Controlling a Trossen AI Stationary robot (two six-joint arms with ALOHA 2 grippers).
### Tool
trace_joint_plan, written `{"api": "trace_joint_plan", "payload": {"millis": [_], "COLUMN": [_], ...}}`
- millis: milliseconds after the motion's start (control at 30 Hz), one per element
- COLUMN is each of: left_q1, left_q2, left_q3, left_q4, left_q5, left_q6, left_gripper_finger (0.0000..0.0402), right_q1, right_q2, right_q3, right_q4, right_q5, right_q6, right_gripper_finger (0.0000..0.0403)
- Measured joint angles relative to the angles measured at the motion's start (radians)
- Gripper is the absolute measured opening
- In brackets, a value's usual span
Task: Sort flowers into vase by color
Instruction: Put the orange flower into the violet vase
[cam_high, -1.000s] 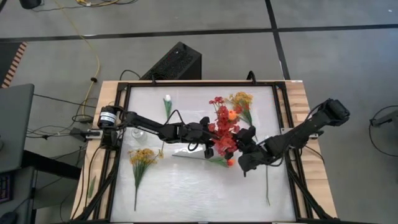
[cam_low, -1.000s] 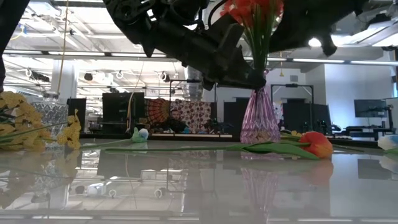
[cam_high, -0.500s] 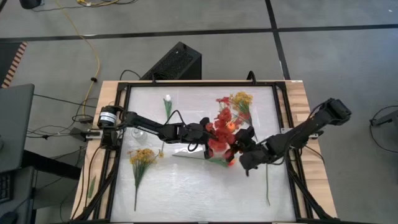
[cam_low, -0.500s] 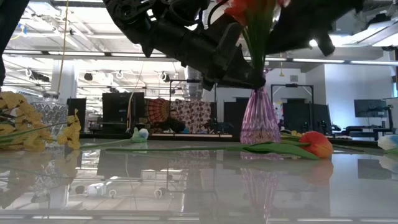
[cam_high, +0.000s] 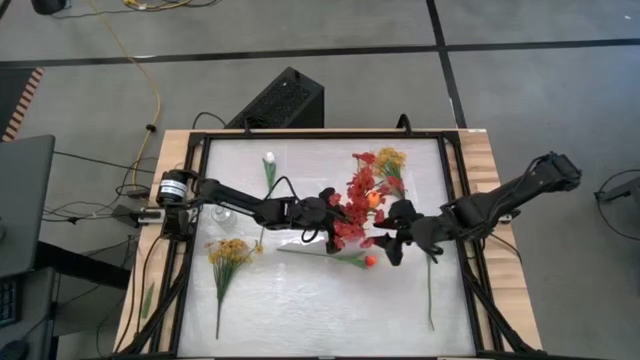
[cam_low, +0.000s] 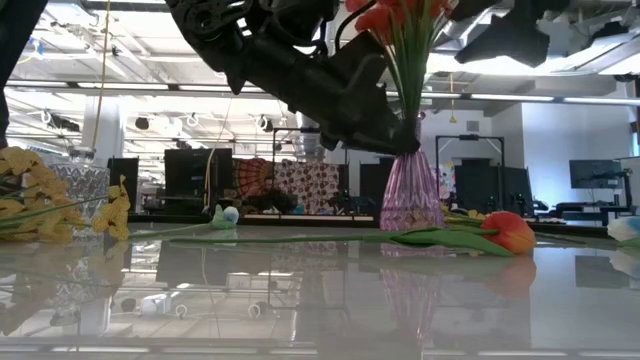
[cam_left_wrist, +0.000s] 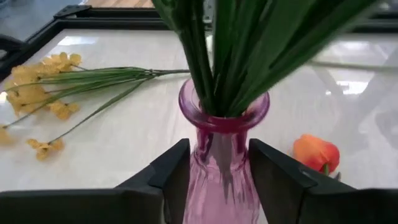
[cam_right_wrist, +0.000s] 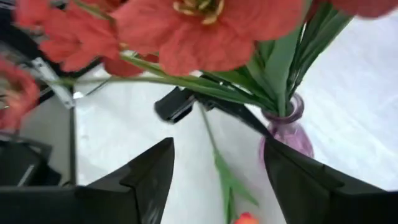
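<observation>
While the left gripper (cam_left_wrist: 214, 171) sits around the pink vase (cam_left_wrist: 222, 152), its fingers (cam_left_wrist: 168, 171) flank the glass neck; real clamping can't be told. Vase stands upright mid-counter (cam_high: 300, 310), packed with red flowers (cam_high: 355, 205) on green stems (cam_left_wrist: 236, 56). Right gripper (cam_high: 392, 240) hangs just beside the red bunch, above the counter, fingers (cam_right_wrist: 149, 177) spread wide, nothing between them. An orange tulip (cam_low: 508, 231) lies on the counter near the vase base, stem flat. One yellow spray (cam_high: 228, 255) lies at the left side, well apart from the vase; a clear glass vase (cam_low: 78, 190) stands near it. Another yellow spray (cam_high: 390, 160) lies at the far edge behind the red bunch. A white tulip (cam_high: 269, 165) lies at the far side, left of centre.
</observation>
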Motion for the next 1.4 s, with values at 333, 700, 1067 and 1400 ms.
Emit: {"api": "trace_joint_plan", "payload": {"millis": [333, 700, 1067, 1400], "left_q1": [-0.001, -0.032, -0.154, -0.13], "left_q2": [-0.165, -0.34, -0.186, 0.0], "left_q3": [0.0, 0.002, -0.072, -0.052], "left_q4": [-0.212, -0.733, -0.502, -0.389], "left_q5": [-0.024, 0.205, 0.116, 0.176], "left_q6": [0.109, 0.053, 0.077, 0.003], "left_gripper_finger": [0.0211, 0.0218, 0.0218, 0.0218], "right_q1": [0.053, 0.103, 0.187, 0.198], "right_q2": [-0.07, -0.081, -0.081, -0.081], "right_q3": [0.0, 0.0, 0.0, 0.0], "right_q4": [0.006, 0.004, -0.073, -0.126], "right_q5": [-0.031, -0.08, -0.082, -0.084], "right_q6": [0.0, 0.148, 0.243, 0.285], "right_gripper_finger": [0.0276, 0.0276, 0.0276, 0.0276]}}
